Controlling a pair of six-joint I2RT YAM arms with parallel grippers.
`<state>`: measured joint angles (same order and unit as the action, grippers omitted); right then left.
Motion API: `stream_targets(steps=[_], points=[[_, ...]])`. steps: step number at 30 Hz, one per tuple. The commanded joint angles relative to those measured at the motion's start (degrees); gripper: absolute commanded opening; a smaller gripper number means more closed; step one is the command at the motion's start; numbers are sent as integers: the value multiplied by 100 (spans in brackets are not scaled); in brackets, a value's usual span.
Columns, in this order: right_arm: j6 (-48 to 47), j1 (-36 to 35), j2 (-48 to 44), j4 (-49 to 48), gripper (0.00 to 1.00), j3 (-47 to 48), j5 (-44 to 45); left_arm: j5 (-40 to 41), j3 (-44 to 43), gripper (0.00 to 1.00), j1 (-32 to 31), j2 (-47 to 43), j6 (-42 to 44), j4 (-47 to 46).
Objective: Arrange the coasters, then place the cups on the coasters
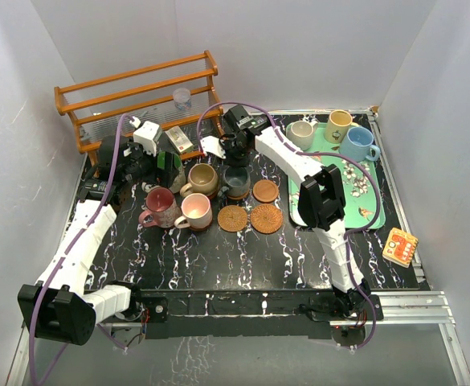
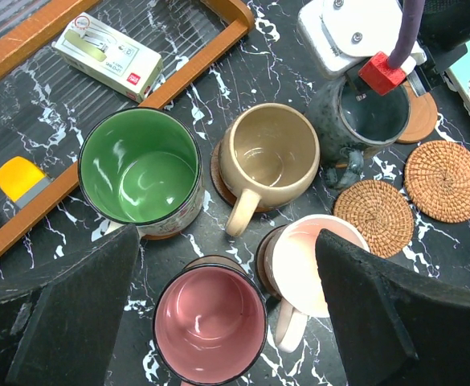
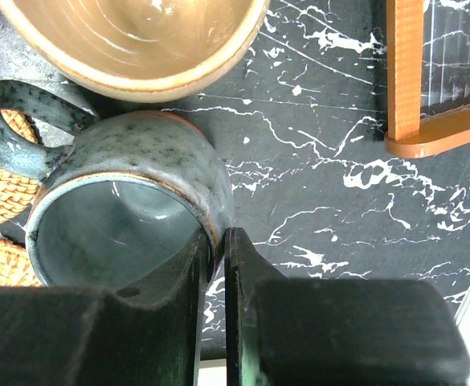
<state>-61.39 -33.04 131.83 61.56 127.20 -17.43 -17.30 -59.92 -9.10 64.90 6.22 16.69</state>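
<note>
Looking straight down between the left gripper (image 2: 228, 241) and its two black fingers (image 2: 74, 314), which are spread wide with nothing in them. Five mugs sit on the black marble table (image 2: 275, 56). At the far left is the green mug (image 2: 138, 173), and right of it the tan mug (image 2: 268, 157) has a wood coaster (image 2: 216, 173) peeking out underneath. Further right is the grey-blue mug (image 2: 363, 121). The right arm (image 2: 355, 32) has its white end over that one's far rim. Nearer are the maroon mug (image 2: 210, 326), pink inside, and the pale pink mug (image 2: 315, 261) just beside it. Two wicker coasters (image 2: 379, 217) lie bare on the right. Far left, a small box (image 2: 106, 56) lies in a wooden rack (image 2: 194, 68).
</note>
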Motion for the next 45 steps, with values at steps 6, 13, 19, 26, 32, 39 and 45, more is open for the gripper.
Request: stream_targets(steps=[6, 13, 19, 26, 32, 39, 45], points=[[94, -25, -39, 104, 0, 492, -33, -152, 55, 90, 43, -180, 26, -87], [274, -21, 51, -32, 0, 519, 3, -151, 76, 90, 49, -202, 24, -83], [388, -24, 88, -83, 0, 518, -50, -151, 95, 90, 66, -223, 33, -96], [502, -20, 132, -90, 0, 521, -85, -168, 112, 90, 71, -228, 34, -94], [613, -22, 177, -118, 0, 522, -109, -177, 129, 90, 86, -256, 34, -87], [665, -27, 168, -104, 4, 517, -17, -190, 138, 90, 103, -267, 38, -95], [812, -25, 112, -216, 16, 520, 3, -204, 162, 90, 102, -278, 45, -96]])
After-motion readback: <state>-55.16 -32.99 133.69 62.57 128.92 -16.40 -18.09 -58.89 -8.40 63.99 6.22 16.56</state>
